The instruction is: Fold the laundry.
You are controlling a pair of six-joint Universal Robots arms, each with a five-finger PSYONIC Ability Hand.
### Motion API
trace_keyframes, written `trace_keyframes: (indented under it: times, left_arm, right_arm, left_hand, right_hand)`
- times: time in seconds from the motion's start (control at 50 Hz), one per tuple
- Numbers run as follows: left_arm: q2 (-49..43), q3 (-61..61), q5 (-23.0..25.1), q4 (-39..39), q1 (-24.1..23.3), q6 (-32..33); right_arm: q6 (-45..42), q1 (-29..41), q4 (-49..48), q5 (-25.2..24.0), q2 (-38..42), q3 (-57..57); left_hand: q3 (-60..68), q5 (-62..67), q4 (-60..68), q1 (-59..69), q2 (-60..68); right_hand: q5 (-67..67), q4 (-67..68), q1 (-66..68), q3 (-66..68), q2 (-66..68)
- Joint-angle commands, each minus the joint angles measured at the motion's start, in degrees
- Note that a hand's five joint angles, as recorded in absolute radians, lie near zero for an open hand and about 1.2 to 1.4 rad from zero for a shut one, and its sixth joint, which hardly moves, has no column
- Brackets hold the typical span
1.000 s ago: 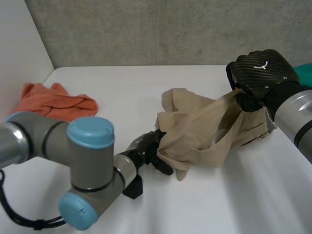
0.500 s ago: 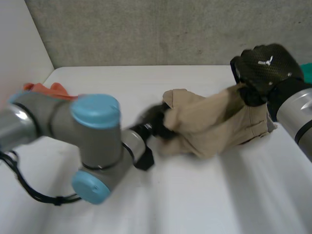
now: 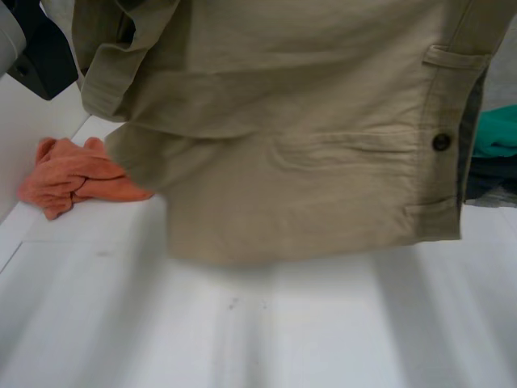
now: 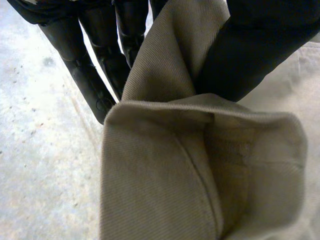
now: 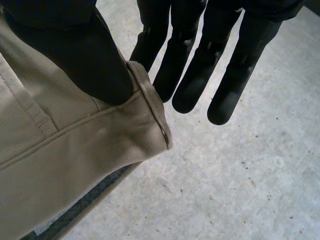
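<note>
Pinching with left hand (image 4: 252, 55) a hem fold of the beige shorts (image 3: 307, 121), thumb against fingers; clamping their waistband corner under right hand (image 5: 75, 57) thumb; holding them spread above white table (image 3: 323, 331), orange cloth (image 3: 73, 178) at nine o'clock, teal cloth (image 3: 497, 133) at three

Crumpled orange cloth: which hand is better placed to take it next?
Left hand, probably: the crumpled orange cloth lies on its side; yet it and the right hand pinch the beige shorts.

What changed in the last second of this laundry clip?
Both hands raised the shorts off the table. They were crumpled a second ago and now hang spread before the head camera. The left hand and right hand each pinch an edge, as before. The orange cloth stayed put.
</note>
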Motion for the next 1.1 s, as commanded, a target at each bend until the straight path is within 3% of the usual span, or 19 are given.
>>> trace_keyframes:
  times: [0.02,0.22,0.44,0.46,0.48,0.5,0.54,0.6,0.74,0.86,0.94,1.1]
  left_arm:
    - [-6.21,1.57,1.32,-0.52,0.76,0.26]
    - [-31.49,9.82,2.19,3.86,4.63,6.49]
    - [-58.67,25.37,6.5,17.13,7.61,9.93]
    - [-59.74,26.43,6.5,18.01,7.79,9.93]
    - [-60.54,27.4,6.5,18.98,7.79,9.93]
    - [-61.59,29.15,6.33,20.64,7.88,9.93]
    - [-62.04,30.74,5.37,22.23,8.14,9.58]
    - [-61.51,31.28,3.44,24.35,8.85,9.4]
    - [-51.86,22.86,-2.28,24.35,8.67,9.58]
    - [-37.19,5.38,-2.99,23.3,8.5,9.93]
    - [-25.76,-7.98,-2.99,18.91,7.97,9.93]
    - [-10.81,-34.42,-2.9,6.52,6.22,9.58]
  right_arm:
    - [1.66,-0.14,0.92,1.11,5.02,-0.01]
    - [5.62,-0.32,-1.54,3.57,26.11,-0.19]
    - [5.62,0.03,-24.64,8.76,50.81,-5.45]
    - [5.44,0.12,-26.31,8.67,52.56,-6.42]
    - [5.18,0.38,-28.59,8.41,55.28,-8.52]
    - [4.92,0.56,-29.14,8.15,56.35,-9.75]
    - [3.69,0.91,-29.14,6.84,59.42,-13.44]
    - [3.07,0.91,-29.06,6.56,60.58,-16.0]
    - [1.84,0.91,-23.35,5.42,51.45,-12.59]
    - [0.17,0.38,-12.37,-2.74,39.24,-2.75]
    - [-1.94,-0.4,-2.88,-8.11,34.13,3.67]
    - [-10.81,-4.8,8.56,-10.4,27.45,20.71]
  left_hand:
    - [11.77,13.78,11.2,13.75,11.28]
    - [11.77,13.78,11.2,13.75,11.28]
    - [11.77,13.78,11.2,13.75,11.28]
    - [-7.69,-5.69,-8.27,-5.72,-8.18]
    - [-31.54,-29.53,-32.11,-29.56,-32.02]
    - [-58.23,-56.22,-58.8,-56.25,-58.72]
    - [-56.49,-54.48,-57.06,-54.51,-56.97]
    - [-58.23,-56.22,-58.8,-56.25,-58.72]
    - [-58.23,-56.22,-58.8,-56.25,-58.72]
    - [-58.23,-56.22,-58.8,-56.25,-58.72]
    - [-53.49,-51.48,-54.06,-51.51,-53.97]
    - [-36.85,-34.84,-37.42,-34.87,-37.33]
  right_hand:
    - [12.86,11.34,17.53,11.69,12.43]
    - [12.86,11.34,17.53,11.69,12.43]
    - [12.86,11.34,17.53,11.69,12.43]
    - [12.25,10.73,16.92,11.08,11.83]
    - [-33.38,-34.9,-28.72,-34.55,-33.81]
    - [-57.14,-58.66,-52.47,-58.31,-57.57]
    - [-57.14,-58.66,-52.47,-58.31,-57.57]
    - [-57.14,-58.66,-52.47,-58.31,-57.57]
    - [-57.14,-58.66,-52.47,-58.31,-57.57]
    - [-57.14,-58.66,-52.47,-58.31,-57.57]
    - [-57.14,-58.66,-52.47,-58.31,-57.57]
    - [-44.61,-46.13,-39.94,-45.78,-45.04]
